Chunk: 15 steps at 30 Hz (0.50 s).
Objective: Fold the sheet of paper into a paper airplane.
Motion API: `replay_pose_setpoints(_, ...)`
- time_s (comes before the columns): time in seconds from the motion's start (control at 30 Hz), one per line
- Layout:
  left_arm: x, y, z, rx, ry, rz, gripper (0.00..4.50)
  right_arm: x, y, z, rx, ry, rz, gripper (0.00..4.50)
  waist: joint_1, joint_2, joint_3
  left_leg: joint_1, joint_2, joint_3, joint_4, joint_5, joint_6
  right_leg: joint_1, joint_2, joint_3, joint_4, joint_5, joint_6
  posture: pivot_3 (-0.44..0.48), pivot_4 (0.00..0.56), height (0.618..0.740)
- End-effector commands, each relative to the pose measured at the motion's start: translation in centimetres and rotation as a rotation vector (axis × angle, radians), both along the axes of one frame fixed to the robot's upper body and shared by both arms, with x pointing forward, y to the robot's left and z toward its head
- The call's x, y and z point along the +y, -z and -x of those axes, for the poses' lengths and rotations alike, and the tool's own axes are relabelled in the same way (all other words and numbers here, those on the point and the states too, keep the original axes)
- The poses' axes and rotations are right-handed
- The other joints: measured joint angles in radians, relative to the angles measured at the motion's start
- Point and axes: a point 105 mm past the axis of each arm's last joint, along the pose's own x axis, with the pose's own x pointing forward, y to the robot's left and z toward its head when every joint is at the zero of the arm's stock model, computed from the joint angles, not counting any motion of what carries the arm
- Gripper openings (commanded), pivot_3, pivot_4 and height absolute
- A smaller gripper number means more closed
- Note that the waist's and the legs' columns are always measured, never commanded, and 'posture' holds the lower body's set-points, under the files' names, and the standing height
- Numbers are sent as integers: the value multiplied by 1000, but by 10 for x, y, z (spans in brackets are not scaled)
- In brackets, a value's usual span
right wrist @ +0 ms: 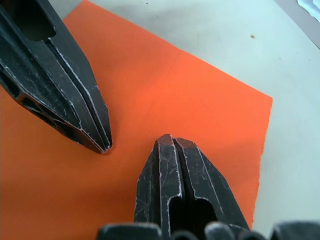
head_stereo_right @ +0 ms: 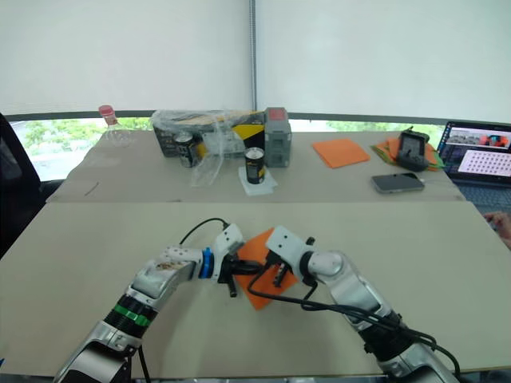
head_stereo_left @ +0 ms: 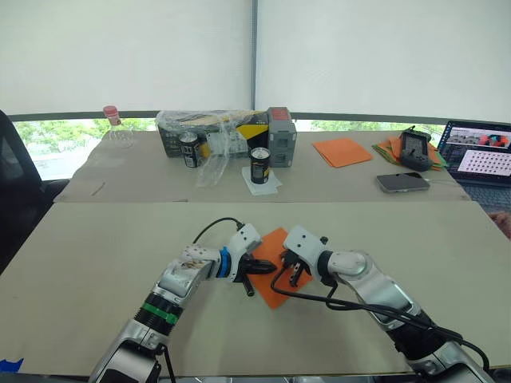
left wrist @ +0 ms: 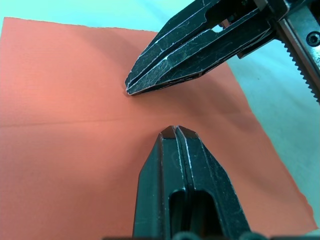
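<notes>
The sheet of paper (head_stereo_left: pixel 272 242) is bright orange and lies flat on the near table, turned like a diamond, with a faint straight crease (left wrist: pixel 75 122) across it. My left gripper (head_stereo_left: pixel 263 266) is shut, its tips (left wrist: pixel 175 131) resting on the sheet's middle. My right gripper (head_stereo_left: pixel 287 270) is shut too, and its tips (right wrist: pixel 167 140) touch the sheet a short way from the left one. Neither gripper holds any paper between its fingers. The sheet's corner and torn-looking edge (right wrist: pixel 264 150) lie beyond the right gripper. A paper airplane is out of view.
On the far table are a stack of orange sheets (head_stereo_left: pixel 342 151), an orange-and-green pile with a black device (head_stereo_left: pixel 415 148), a phone (head_stereo_left: pixel 402 182), a laptop (head_stereo_left: pixel 479 152), two cans (head_stereo_left: pixel 260 165) (head_stereo_left: pixel 189 149), a plastic-wrapped box (head_stereo_left: pixel 211 132) and a bottle (head_stereo_left: pixel 116 128).
</notes>
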Motion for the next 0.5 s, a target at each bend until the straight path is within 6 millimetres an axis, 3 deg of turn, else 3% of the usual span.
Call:
replay_pose_setpoints(0.03,7,-2,-1,-7,-33,28,0,-6,-7,3,8,12,-41,21,3,0,0,0,0,0,0,0,0,0,0,0,0,0,0,0,150,739)
replay_pose_setpoints(0.23,17,-41,3,-64,0,132,0,-19,-74,5,-108,-30,-158,21,3,0,1,-8,-1,0,1,0,-1,-8,-1,1,1,0,0,0,150,739)
replay_pose_setpoints(0.4,23,-75,0,-110,-37,198,0,-46,-75,-1,-121,-20,14,21,11,0,1,-13,-1,0,1,1,-1,-13,-2,1,1,0,0,0,150,739)
replay_pose_setpoints(0.5,25,-87,3,-122,-35,207,0,-49,-70,-4,-116,-43,56,21,7,0,1,-13,-1,1,1,1,-1,-14,-2,1,1,0,0,0,150,739)
